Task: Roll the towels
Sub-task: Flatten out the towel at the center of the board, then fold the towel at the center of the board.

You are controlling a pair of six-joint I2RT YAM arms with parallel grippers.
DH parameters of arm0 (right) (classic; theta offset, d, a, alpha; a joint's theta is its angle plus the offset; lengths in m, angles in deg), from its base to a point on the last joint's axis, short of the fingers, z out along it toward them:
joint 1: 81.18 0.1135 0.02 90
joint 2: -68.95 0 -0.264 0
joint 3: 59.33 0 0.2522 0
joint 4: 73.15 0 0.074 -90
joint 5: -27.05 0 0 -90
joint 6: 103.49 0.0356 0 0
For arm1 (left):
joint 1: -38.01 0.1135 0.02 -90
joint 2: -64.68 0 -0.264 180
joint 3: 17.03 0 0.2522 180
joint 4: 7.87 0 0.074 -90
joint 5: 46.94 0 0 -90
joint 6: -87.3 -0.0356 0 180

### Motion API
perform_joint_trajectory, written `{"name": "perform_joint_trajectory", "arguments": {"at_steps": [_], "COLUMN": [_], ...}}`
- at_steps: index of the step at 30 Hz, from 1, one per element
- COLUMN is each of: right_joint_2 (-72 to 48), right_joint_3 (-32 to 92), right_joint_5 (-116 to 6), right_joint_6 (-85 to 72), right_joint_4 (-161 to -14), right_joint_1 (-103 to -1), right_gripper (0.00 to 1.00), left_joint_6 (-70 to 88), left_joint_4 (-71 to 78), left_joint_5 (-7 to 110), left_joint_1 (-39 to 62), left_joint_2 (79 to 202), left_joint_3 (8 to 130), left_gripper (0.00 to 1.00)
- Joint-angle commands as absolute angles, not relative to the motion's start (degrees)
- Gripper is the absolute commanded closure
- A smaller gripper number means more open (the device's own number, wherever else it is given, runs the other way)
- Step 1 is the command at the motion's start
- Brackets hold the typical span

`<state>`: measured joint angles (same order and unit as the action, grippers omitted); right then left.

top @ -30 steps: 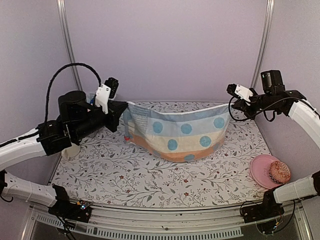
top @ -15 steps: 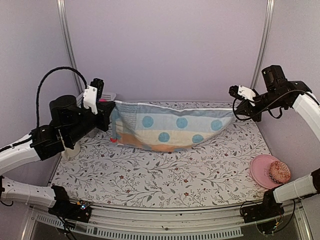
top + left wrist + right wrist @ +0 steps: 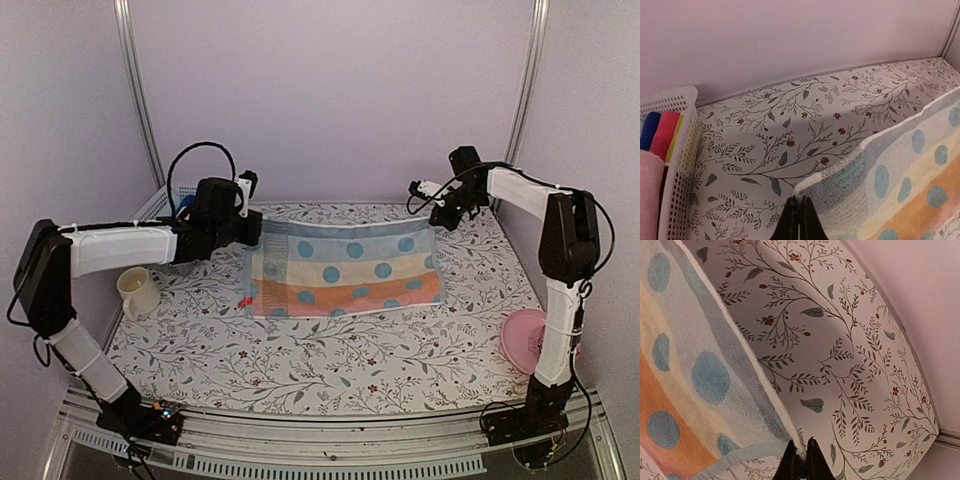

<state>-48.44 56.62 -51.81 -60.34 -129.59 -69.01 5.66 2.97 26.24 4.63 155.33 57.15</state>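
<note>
Left gripper (image 3: 799,205), right gripper (image 3: 801,445) clenched on 2 far corners of towel (image 3: 345,270) | risk: uneven release wrinkles towel, skewing roll

One dotted towel (image 3: 345,270), one mug (image 3: 138,292), one pink plate (image 3: 521,336) and one white basket (image 3: 681,145) are visible.

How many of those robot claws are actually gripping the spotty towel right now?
2. The left gripper is shut on the far left corner of the spotted towel. The right gripper is shut on its far right corner. The rest hangs stretched between them. No other claws are in view.
</note>
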Motion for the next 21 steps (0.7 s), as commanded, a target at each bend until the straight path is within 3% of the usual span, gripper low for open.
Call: {"name": "perform_joint_trajectory", "arguments": {"at_steps": [1,4,8,21], "right_joint_2": [-59.5,-63.0,-63.7,-51.1], "right_joint_3": [66.1,68.7,68.2,53.3], "right_joint_5": [-59.5,-61.6,-61.3,-50.4], "right_joint_6": [-58.8,-59.0,-59.4,-62.7], "right_joint_4": [-123.4,-119.5,-115.9,-114.0], "right_joint_1": [-69.5,-69.6,-69.8,-70.8], "right_gripper": [0.98,0.98,0.98,0.98], "left_joint_6": [2.8,0.3,-1.5,-7.3], "left_joint_4": [-1.0,-1.9,-4.5,-14.5], "left_joint_5": [30.7,30.9,30.4,37.6], "left_joint_1": [9.8,10.9,12.3,13.9], "left_joint_2": [169.6,179.7,183.7,174.3], "left_joint_3": [68.4,74.4,76.9,64.0], "left_gripper": [1.0,1.0,1.0,1.0]}}
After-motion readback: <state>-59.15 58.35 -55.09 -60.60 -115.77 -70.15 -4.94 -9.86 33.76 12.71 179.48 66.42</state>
